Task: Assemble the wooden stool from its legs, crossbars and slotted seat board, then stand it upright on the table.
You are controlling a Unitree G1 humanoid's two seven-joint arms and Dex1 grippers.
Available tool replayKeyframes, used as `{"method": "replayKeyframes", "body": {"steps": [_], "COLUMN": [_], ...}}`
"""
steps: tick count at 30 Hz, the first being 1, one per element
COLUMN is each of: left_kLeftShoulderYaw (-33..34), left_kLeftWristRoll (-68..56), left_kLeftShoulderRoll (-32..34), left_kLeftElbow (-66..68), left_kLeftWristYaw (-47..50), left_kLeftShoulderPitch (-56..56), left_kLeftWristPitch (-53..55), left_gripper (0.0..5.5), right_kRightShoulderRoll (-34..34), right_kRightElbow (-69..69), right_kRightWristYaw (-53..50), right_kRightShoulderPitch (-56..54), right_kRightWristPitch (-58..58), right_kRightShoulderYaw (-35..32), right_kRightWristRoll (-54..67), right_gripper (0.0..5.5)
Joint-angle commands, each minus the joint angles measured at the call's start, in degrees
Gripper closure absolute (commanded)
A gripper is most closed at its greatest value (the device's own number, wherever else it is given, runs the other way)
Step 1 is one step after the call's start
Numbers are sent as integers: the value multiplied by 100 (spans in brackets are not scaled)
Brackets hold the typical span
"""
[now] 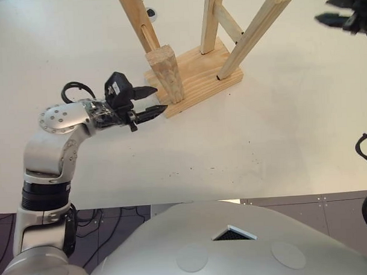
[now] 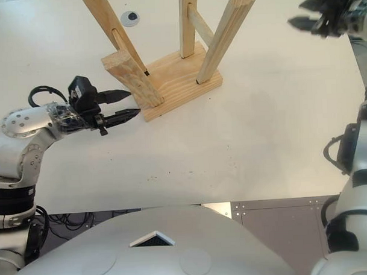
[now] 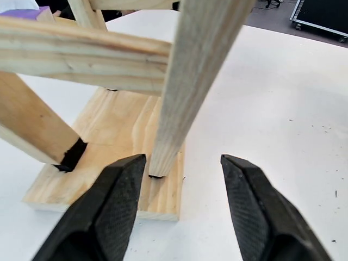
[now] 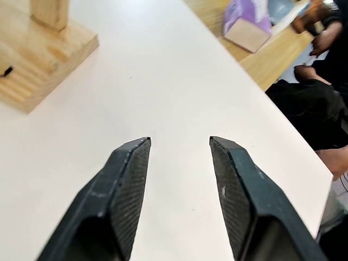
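The left gripper (image 1: 160,98) is low over the white table (image 1: 262,141), on the robot's left side. Its two fingers are partly open and hold nothing. The tips sit just beside the near corner of the seat board (image 1: 196,70).

The stool is upside down. The seat board lies flat on the table, near the middle and a bit far back. The legs stick up out of its slots. The near leg (image 1: 165,70) stands right in front of the open fingers and leans a little. I cannot tell if a finger touches it. The other legs (image 1: 211,22) stand farther back and two go up past the top of the head camera's picture. A crossbar (image 1: 229,22) joins two of them.

Farther back, a small dark round thing (image 2: 130,18) lies on the table behind the stool.

The right gripper (image 4: 179,142) is held up high over the far right part of the table, well apart from the stool. Its fingers are partly open too, with nothing in them.
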Motion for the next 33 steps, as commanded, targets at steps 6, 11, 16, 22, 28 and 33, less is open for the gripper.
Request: {"method": "replayKeyframes", "body": {"steps": [6,11,16,22,28,33], "left_kLeftShoulderYaw": [-397,-538,-657,-811,-1047,-1006], "left_kLeftWristRoll": [254,349,433,456,638,708], "left_kLeftShoulderRoll": [-397,-517,-919,-603,-62,-95], "left_kLeftElbow": [535,725,1222,1203,1630,2458], "left_kLeftWristYaw": [189,224,353,-105,-963,-1332], "left_kLeftShoulderPitch": [-453,-626,-884,-760,-927,-1368], "left_kLeftWristPitch": [-212,-280,-422,-332,-721,-1247], "left_gripper": [297,297,334,412,427,430], "right_kRightShoulderRoll": [853,1137,1199,1124,973,447], "right_kRightElbow": [-1473,-1045,-898,-764,-1071,-2167], "right_kRightWristYaw": [674,233,104,83,917,2160], "right_kRightShoulderPitch": [993,681,663,619,675,1318], "right_kRightWristPitch": [56,136,87,-13,212,919], "right_kRightShoulderYaw": [322,150,141,127,130,416], "right_kRightWristRoll": [355,350,336,323,631,838], "right_gripper": [334,334,331,331,331,331]}}
